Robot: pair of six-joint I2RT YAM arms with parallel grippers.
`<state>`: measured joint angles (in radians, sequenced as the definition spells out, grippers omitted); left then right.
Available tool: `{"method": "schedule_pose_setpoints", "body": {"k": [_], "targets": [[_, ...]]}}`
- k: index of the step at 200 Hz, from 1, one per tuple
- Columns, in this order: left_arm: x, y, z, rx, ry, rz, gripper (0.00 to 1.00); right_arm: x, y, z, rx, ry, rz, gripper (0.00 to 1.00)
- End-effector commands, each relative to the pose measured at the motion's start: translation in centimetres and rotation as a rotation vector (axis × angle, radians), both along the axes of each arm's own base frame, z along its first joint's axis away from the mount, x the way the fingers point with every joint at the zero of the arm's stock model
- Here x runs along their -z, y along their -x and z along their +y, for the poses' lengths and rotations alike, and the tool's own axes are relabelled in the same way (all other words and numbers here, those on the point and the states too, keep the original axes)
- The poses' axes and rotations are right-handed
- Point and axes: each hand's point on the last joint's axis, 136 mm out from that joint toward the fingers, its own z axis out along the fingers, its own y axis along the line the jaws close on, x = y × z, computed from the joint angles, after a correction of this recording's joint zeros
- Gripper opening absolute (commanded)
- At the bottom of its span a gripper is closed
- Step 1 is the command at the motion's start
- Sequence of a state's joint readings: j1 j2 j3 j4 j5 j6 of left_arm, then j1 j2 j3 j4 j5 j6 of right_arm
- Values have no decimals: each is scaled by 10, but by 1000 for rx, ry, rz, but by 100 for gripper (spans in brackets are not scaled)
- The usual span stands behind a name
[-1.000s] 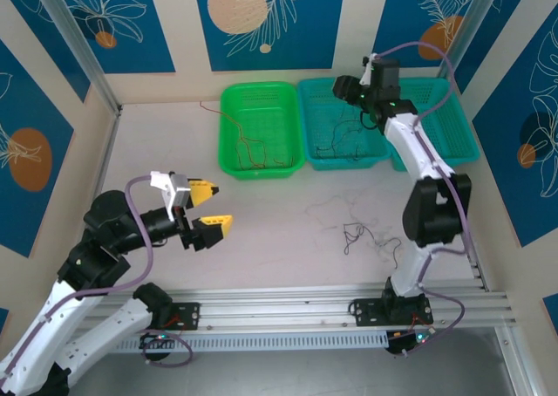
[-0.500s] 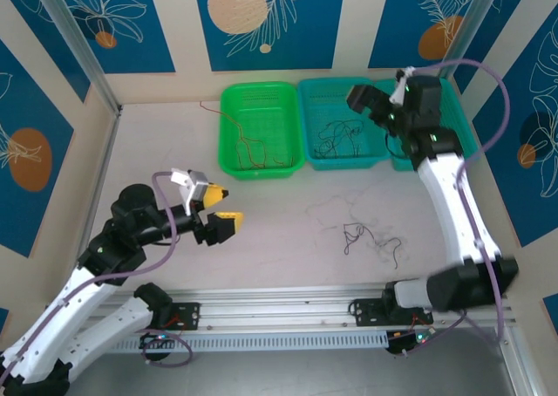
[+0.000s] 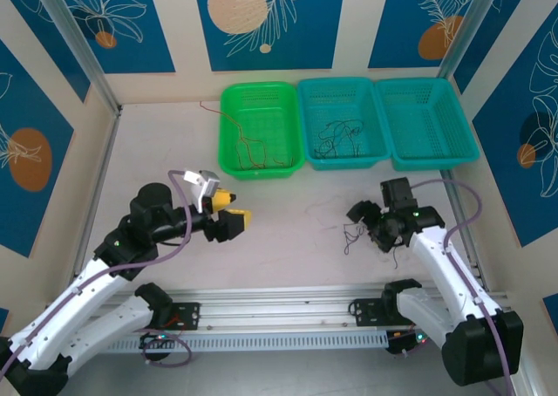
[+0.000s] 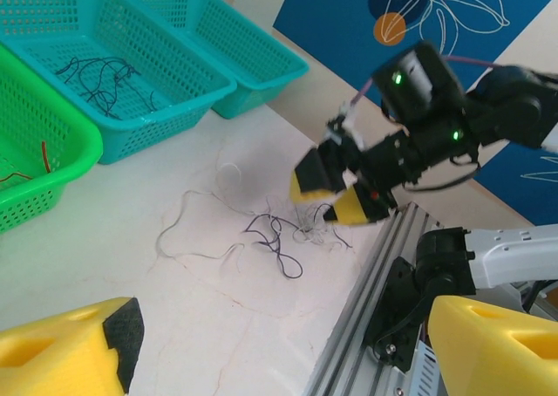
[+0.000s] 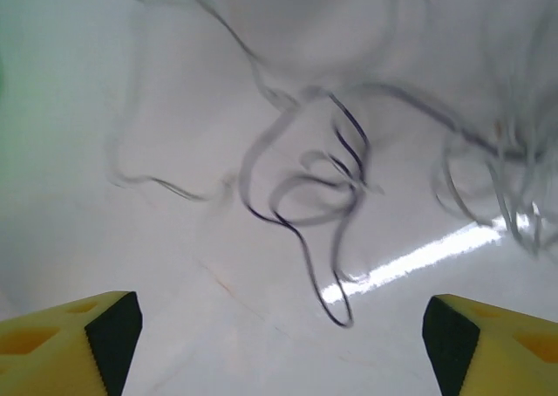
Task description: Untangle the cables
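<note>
A small tangle of cables point(image 3: 353, 233) lies on the pale table, right of centre: a dark looped strand point(image 5: 318, 187) with whitish strands point(image 5: 510, 195) beside it. My right gripper point(image 3: 370, 221) hangs low just over that tangle, open, nothing between its yellow fingertips point(image 5: 78, 335). In the left wrist view the tangle of cables point(image 4: 279, 239) sits just below the right gripper point(image 4: 338, 194). My left gripper point(image 3: 231, 221) is open and empty, well to the left of the tangle and pointing toward it.
Three baskets stand along the back: a green one point(image 3: 228, 134) holding red strands, a teal one point(image 3: 307, 126) holding black strands, and another teal one point(image 3: 462, 121). One red strand point(image 3: 209, 108) trails over the green basket's left edge. An aluminium rail point(image 3: 305, 304) runs along the near edge.
My right arm has swung from over the middle teal basket down to the table, ending just above the tangle. My left gripper has moved a little to the right.
</note>
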<state>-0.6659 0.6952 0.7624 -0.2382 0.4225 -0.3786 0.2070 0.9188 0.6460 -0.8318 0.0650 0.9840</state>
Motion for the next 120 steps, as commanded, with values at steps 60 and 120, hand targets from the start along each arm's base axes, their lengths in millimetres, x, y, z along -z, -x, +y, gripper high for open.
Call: {"method": "schedule_pose_setpoints", "body": {"k": [60, 120], "targets": [[4, 1, -4, -12, -5, -3, 84, 60, 6, 21, 36, 129, 176, 68], [11, 1, 5, -47, -33, -8, 85, 30, -18, 50, -174, 121, 71, 0]]}}
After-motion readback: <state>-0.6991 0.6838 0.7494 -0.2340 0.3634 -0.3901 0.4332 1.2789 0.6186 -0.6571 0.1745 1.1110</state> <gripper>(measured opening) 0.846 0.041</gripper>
